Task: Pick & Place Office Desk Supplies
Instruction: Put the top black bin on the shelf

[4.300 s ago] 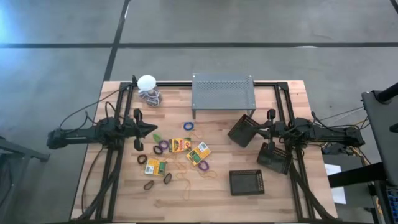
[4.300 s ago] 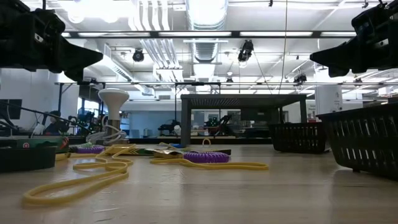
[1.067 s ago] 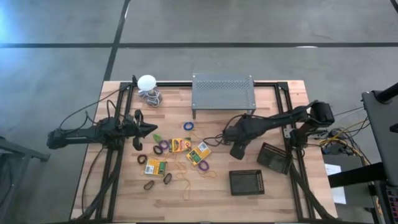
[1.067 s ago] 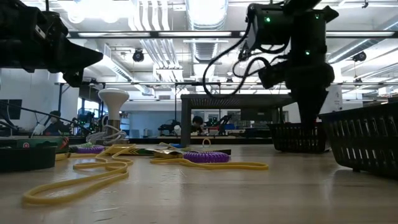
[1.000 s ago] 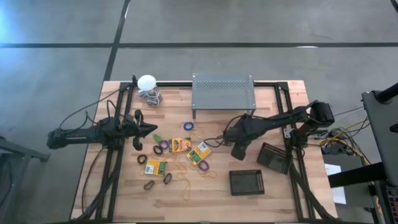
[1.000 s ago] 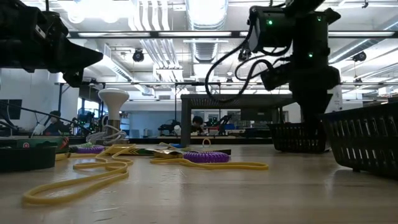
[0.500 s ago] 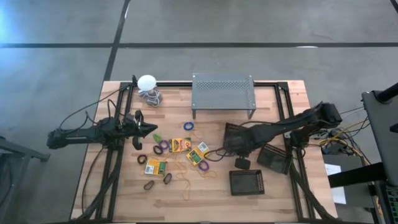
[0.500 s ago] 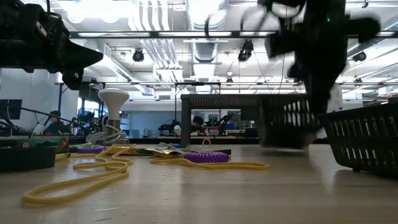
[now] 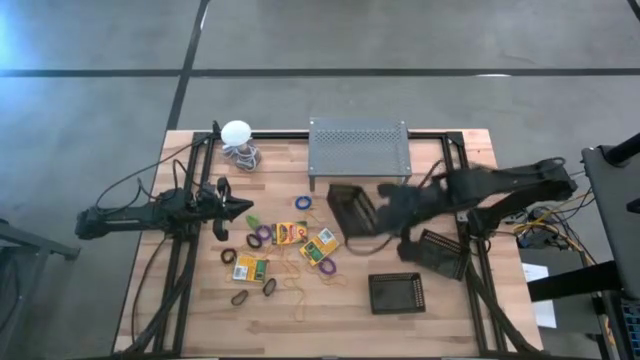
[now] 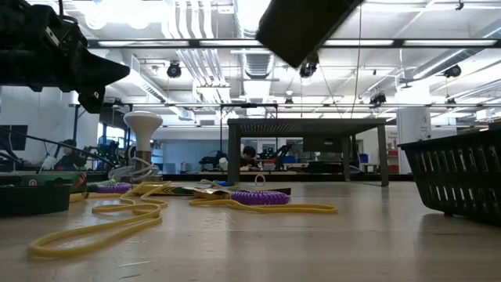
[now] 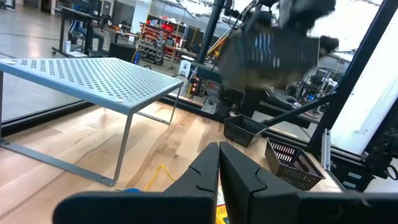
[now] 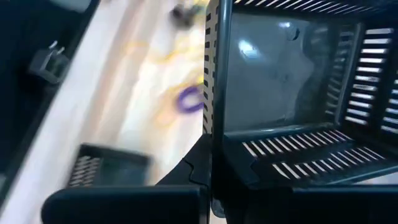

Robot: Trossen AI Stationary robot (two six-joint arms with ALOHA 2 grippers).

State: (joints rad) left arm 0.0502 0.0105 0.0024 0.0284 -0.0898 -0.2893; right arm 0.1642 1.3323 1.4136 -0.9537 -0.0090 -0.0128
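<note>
The lifted mesh bin (image 9: 352,208) hangs in the air over the middle of the table (image 9: 460,300), just in front of the grey perforated stand (image 9: 358,148), tilted and clear of the wood; the right gripper (image 9: 385,212) has its fingers pressed tight on the bin's wall, as the right wrist view shows with the slatted rim (image 12: 214,74) clamped between them. In the low view the same bin is only a dark tilted shape (image 10: 305,27) at the top edge. Three black mesh bins are in sight in all: the held one, a second (image 9: 437,253) lying tilted at the table's right side, and a third (image 9: 396,293) sitting upright near the front edge. Three yellow-and-green crayon boxes can be counted: one (image 9: 290,233) left of centre, one (image 9: 319,246) just beside it, and one (image 9: 250,269) nearer the front left; their printing is too small to read. Small loops lie scattered around the boxes, among them a blue one (image 9: 303,203), purple ones such as (image 9: 263,233), dark ones (image 9: 240,297) and thin yellow bands (image 9: 300,285); their exact number cannot be told. The left gripper (image 9: 247,207) waits above the table's left side, its fingers (image 11: 242,177) closed together on nothing. A white ball with a coiled cord (image 9: 237,133) sits at the back left corner.
</note>
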